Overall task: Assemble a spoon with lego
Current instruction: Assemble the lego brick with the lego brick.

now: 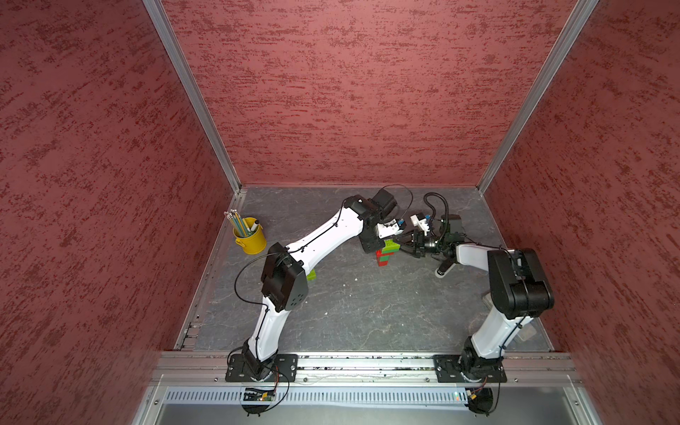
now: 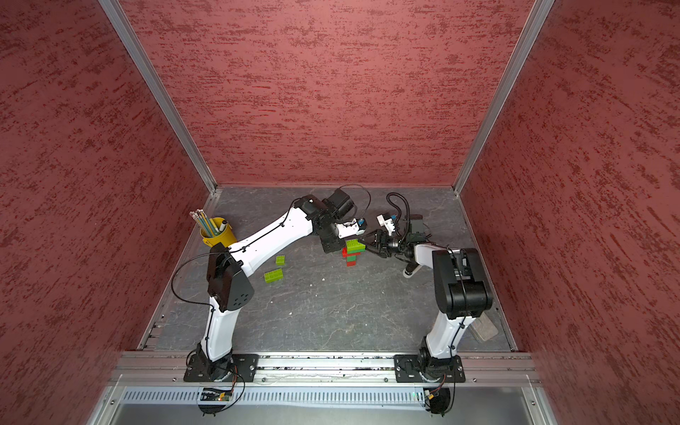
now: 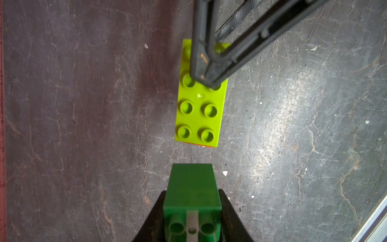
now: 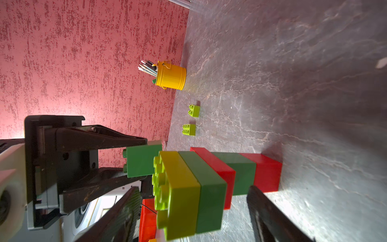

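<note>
Grey slate tabletop (image 1: 368,312) between red walls (image 1: 331,92): spoon part-built.
Nearest, left of centre, lie an oblong lime brick (image 2: 273,275) and a square lime brick (image 2: 279,259). Beyond, the spoon (image 2: 352,252) stands upright, topped in lime. The right gripper (image 4: 193,187) brackets it, jaws spread; the left gripper (image 4: 144,160) clamps a dark green brick (image 3: 192,184) just beside its top. Far left, a yellow cup (image 1: 251,239) holds pencils (image 1: 235,220).
</note>
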Controlling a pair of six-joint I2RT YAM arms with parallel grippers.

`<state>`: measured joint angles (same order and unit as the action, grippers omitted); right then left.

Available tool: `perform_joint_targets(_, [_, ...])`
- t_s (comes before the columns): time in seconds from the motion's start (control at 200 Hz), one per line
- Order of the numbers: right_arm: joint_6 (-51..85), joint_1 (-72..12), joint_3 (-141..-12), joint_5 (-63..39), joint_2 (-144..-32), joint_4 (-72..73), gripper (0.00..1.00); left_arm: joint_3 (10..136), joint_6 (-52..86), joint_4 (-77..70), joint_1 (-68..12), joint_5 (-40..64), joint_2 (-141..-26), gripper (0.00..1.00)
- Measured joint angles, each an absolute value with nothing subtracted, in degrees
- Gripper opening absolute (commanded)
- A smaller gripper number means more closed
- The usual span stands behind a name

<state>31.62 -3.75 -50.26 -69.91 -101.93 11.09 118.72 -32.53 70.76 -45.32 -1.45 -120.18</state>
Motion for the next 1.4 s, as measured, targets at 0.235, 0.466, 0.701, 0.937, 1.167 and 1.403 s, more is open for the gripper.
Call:
perform_joint_targets(0.235, [31.62, -4.67, -50.26, -70.32, -102.63, 11.03, 0.8, 119.0, -31.75, 70.96, -45.5, -1.39, -121.93, 0.17])
perform_joint_targets(0.466, [31.66, -5.23, -50.37, -70.63, -103.48, 10.92, 0.75, 119.07, -31.73, 70.91, -45.93, -1.39, -121.93, 0.17])
perform_joint_targets(0.701, [31.66, -5.43, -50.96, -70.85, -103.74, 10.87, 0.73, 120.14, -31.77, 70.72, -46.04, -1.41, -122.45, 0.16])
perform_joint_targets(0.937, [31.44, -5.43, -50.98, -70.94, -103.74, 10.59, 0.72, 120.33, -32.91, 70.46, -46.04, -1.3, -122.96, 0.15])
perform_joint_targets(1.167, [31.2, -5.43, -51.2, -70.94, -103.79, 10.2, 0.71, 120.33, -34.35, 69.93, -46.02, -0.78, -123.0, 0.14])
perform_joint_targets(1.403, [31.05, -5.43, -51.27, -70.96, -103.79, 10.0, 0.71, 121.56, -34.89, 70.22, -45.93, 0.05, -124.09, 0.14])
